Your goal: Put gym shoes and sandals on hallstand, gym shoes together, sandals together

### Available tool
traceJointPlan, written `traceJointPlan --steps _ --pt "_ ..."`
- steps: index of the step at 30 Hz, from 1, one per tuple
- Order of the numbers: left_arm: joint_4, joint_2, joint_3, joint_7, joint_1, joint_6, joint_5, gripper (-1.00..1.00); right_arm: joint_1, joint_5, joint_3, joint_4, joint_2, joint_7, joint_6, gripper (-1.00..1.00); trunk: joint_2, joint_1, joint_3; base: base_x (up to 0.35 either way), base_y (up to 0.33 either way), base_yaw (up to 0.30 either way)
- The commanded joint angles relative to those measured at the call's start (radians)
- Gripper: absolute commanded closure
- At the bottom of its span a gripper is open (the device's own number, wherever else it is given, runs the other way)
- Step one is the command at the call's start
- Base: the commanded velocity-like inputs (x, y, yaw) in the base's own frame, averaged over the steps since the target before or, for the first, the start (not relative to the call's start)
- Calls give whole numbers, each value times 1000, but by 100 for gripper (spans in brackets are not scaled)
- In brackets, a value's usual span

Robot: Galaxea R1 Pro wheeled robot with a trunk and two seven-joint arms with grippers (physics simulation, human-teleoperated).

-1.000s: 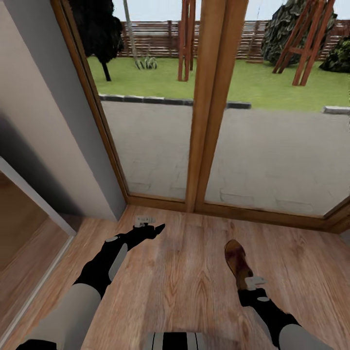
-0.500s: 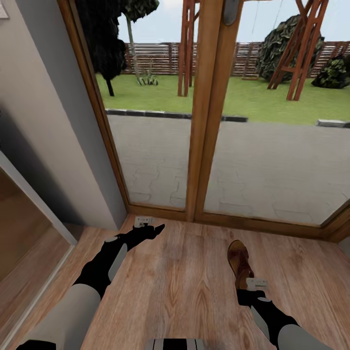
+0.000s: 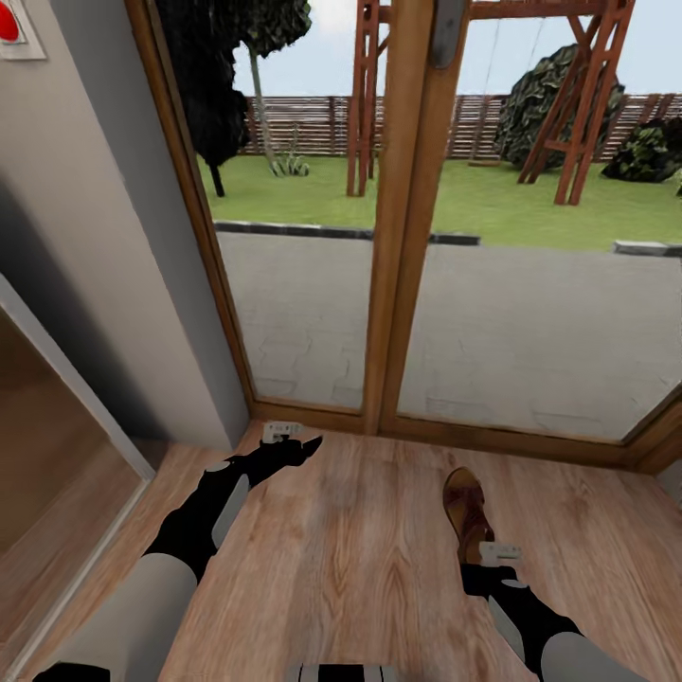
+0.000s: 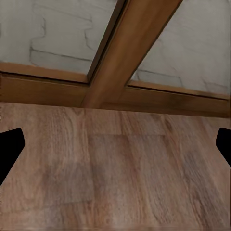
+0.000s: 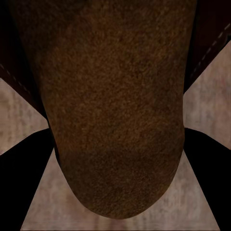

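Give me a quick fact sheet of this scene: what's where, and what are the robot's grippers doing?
setting: wood-plank floor before a glazed wooden door
outside: paving, lawn, fence
sandal: brown, beyond the right gripper
right gripper: fingers either side of the sandal's end; grip unclear
left gripper: open, holding nothing, near the door sill

Wood-framed glass doors point(image 3: 407, 237), plank floor point(image 3: 350, 549)

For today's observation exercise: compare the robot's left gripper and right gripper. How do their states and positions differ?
The left gripper is open and empty near the glass door's wooden frame; the right gripper is closed on the brown sandal, its heel between the fingers. Both are well above the wood-plank floor.
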Motion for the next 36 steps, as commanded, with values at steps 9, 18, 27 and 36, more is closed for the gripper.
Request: traceJointPlan --steps 9,18,27,36 --pt "-1 0 0 -1 0 9 9 -100 0 3 -7 -1 0 0 4 100 0 -1 13 -268 140 0" --pt "-1 0 0 -1 0 9 10 -100 0 2 -7 -1 0 0 4 100 0 -1 16 -237 214 -7" --pt "-1 0 1 -1 0 9 10 -100 0 2 -7 -1 0 0 4 100 0 -1 21 0 301 -212" --pt "-1 0 1 -1 0 9 10 -100 0 2 -7 -1 0 0 4 100 0 -1 27 100 230 -280"
